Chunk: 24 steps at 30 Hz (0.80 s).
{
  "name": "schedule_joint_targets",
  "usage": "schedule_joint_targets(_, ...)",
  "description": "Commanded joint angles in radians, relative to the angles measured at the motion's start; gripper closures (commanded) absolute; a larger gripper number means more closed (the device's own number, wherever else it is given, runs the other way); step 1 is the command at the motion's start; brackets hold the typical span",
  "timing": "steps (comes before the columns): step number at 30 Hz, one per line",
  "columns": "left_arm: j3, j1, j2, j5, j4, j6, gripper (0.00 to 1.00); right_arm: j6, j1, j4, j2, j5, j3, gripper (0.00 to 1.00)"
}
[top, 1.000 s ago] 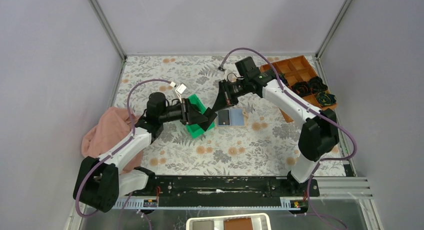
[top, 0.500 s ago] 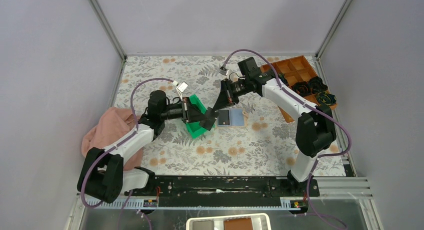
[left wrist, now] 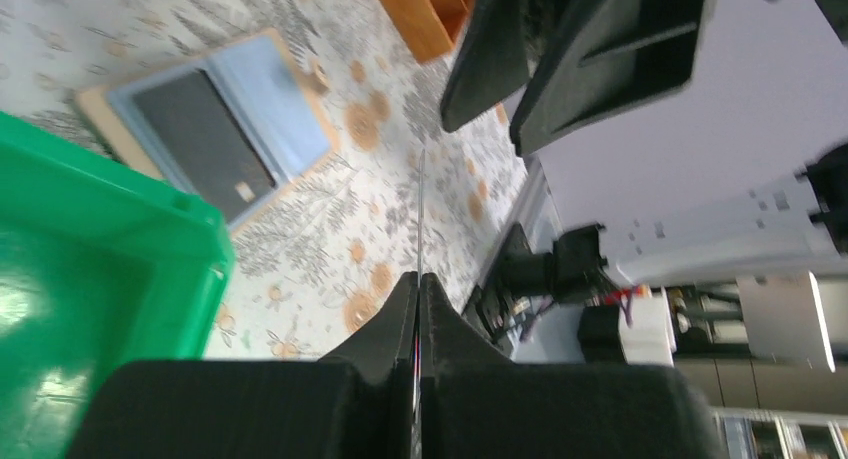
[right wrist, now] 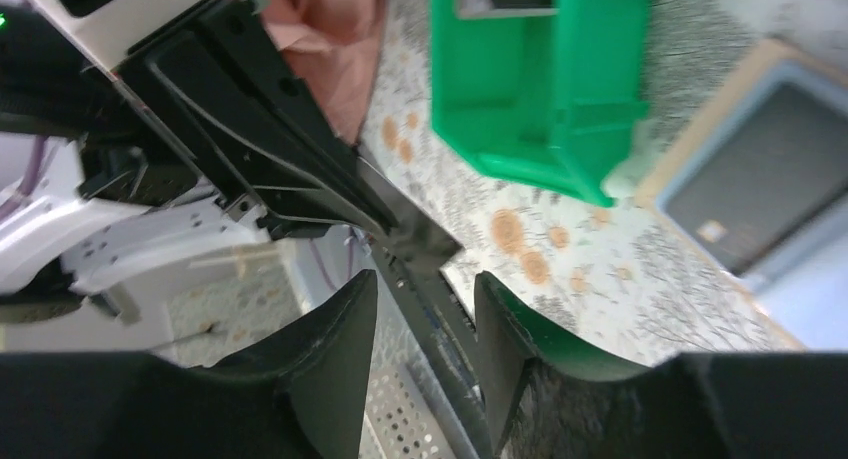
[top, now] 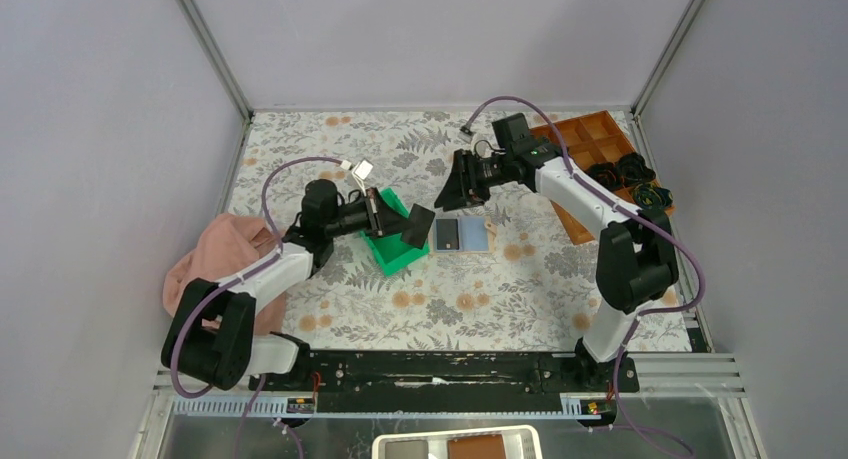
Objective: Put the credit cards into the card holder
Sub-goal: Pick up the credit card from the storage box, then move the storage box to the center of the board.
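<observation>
Arms (top: 575,194) angled inward, left tool (left wrist: 418,284) pinching credit card (top: 418,225), right tool (top: 447,193) parted

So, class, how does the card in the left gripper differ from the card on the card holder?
The held card is pinched in the shut left gripper, above the table; the second card lies flat on the open card holder. The held card is tilted beside the green tray; the second card faces up. Both are dark, thin rectangles.
</observation>
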Motion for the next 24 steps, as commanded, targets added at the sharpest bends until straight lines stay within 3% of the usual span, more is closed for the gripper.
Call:
schedule_joint_targets(1, 0.002, -0.024, 0.009, -0.224, -0.032, -0.024, 1.0, -0.009, -0.021, 0.028, -0.093, 0.193, -0.02, 0.52)
schedule_joint_targets(4, 0.014, -0.081, 0.02, -0.341, -0.052, -0.033, 1.0, -0.048, -0.022, -0.012, -0.107, 0.36, -0.03, 0.55)
schedule_joint_targets(9, 0.075, -0.214, 0.096, -0.53, -0.081, -0.067, 1.0, -0.086, -0.022, -0.083, -0.137, 0.567, -0.066, 0.7)
schedule_joint_targets(16, 0.153, -0.329, 0.236, -0.718, -0.084, -0.128, 1.0, -0.085, -0.019, -0.089, -0.127, 0.619, -0.151, 0.98)
schedule_joint_targets(24, 0.183, -0.365, 0.34, -0.834, -0.058, -0.196, 1.0, -0.093, -0.015, -0.098, -0.085, 0.654, -0.181, 1.0)
